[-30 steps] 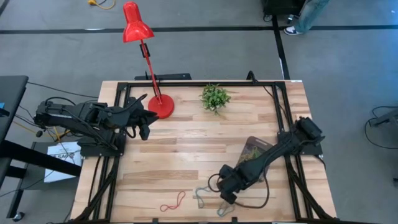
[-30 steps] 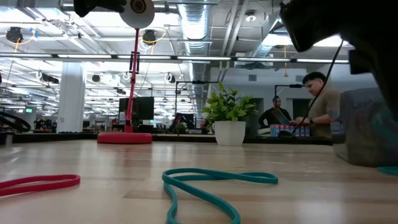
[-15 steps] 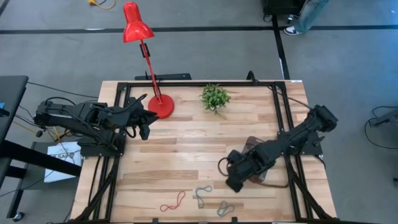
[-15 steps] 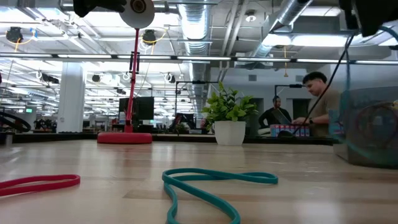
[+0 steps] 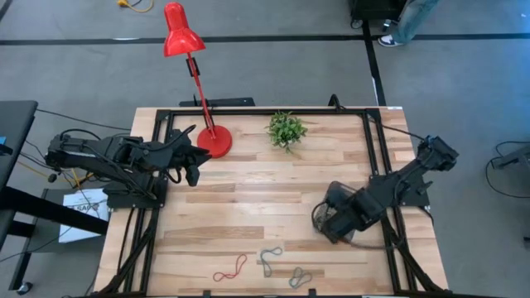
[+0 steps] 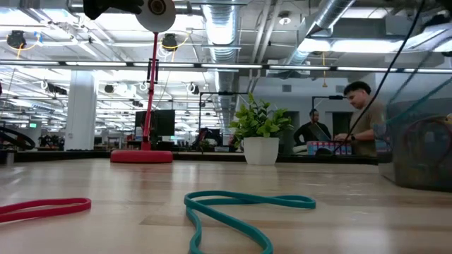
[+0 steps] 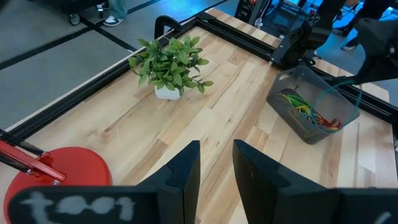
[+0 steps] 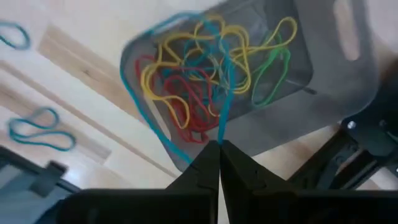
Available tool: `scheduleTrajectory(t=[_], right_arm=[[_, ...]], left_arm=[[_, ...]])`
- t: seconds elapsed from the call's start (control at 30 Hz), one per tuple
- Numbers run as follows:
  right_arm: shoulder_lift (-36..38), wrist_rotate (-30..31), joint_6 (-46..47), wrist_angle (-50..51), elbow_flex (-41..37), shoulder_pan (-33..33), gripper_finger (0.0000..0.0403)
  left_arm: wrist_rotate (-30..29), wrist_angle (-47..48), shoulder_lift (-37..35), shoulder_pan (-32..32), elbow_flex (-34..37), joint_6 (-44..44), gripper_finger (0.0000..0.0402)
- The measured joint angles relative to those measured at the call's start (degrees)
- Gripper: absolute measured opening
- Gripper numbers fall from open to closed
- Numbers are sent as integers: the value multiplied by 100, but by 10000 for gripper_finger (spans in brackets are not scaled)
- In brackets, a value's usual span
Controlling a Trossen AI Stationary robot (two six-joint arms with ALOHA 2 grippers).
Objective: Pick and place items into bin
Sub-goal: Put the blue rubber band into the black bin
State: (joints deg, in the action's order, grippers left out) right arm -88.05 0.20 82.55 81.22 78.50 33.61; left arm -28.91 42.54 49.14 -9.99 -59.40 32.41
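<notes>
Your right end effector [image 8: 214, 149] has swung from the loose bands over the bin [image 8: 323, 68], clenched on a blue band [image 8: 134, 106]; release it next; left end effector [image 7: 216, 168] waits parted by the lamp [image 5: 214, 141]; three bands remain on the surface [image 5: 248, 207].

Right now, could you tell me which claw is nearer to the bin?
The right. The right claw hangs just over the bin, shut on a blue band. The left claw waits across the table by the lamp base.
</notes>
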Motion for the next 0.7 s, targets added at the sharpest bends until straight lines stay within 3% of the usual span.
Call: scheduleTrajectory(t=[0.17,0.4,0.7], right_arm=[[-344,-95,21,-184,-4,141,0],[-324,171,-581,-1920,16,-137,0],[-257,645,-1241,-1850,588,-431,0]], left_arm=[[-3,0,1,-1,0,-103,85],[-103,2,-1,0,0,-140,85],[14,2,0,1,0,-39,85]])
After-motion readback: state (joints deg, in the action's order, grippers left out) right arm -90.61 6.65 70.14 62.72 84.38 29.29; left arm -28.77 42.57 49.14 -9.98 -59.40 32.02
